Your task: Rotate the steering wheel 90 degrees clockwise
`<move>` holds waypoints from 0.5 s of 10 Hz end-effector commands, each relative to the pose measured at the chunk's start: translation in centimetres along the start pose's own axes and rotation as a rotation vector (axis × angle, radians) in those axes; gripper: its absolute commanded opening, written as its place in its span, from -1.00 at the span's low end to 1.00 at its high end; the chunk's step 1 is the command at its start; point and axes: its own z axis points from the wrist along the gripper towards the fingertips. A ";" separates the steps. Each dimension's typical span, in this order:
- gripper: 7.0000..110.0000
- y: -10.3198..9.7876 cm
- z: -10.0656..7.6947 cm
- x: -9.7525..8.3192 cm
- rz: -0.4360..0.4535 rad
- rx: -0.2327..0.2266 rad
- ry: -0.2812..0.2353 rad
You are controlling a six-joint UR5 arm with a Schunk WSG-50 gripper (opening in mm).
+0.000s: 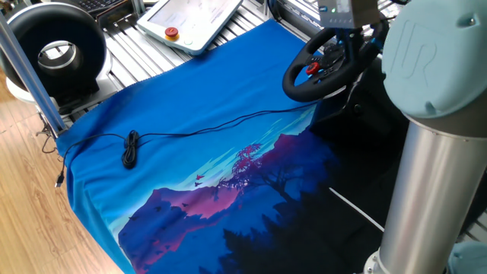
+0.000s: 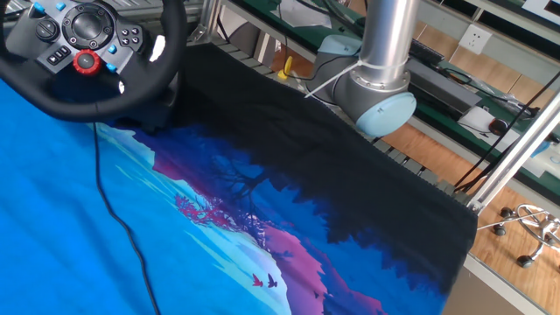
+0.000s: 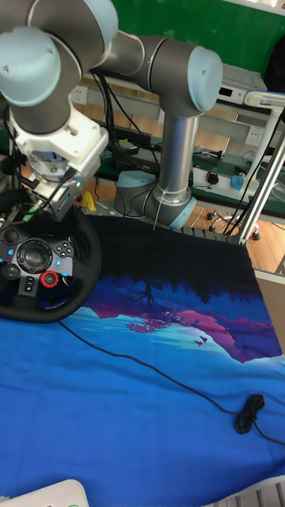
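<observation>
Steering wheel at left edge on blue cloth; tool at its upper rim, jaws hidden. Black cable trails right.

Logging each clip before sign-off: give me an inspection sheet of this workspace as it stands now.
Surface: table draped in a blue landscape-print cloth, dark toward the arm's base.
Job's things: black steering wheel at the cloth's edge, hub with a red button facing the tall fixed view.
Clutter: teach pendant on the slatted table top; round black fan beside it.
End effector: end effector at the wheel's upper rim; its fingers are hidden, so grip cannot be told.
Cables: thin black cable runs from the wheel across the cloth to a coiled bundle.
Surroundings: wood floor, aluminium frame posts, office chair base.
</observation>
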 end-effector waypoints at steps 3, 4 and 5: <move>-0.28 -0.8 -2.0 4.0 -0.017 0.030 0.033; -0.28 -1.7 -2.1 4.7 -0.020 0.054 0.039; -0.28 -2.2 -2.0 5.2 -0.031 0.058 0.040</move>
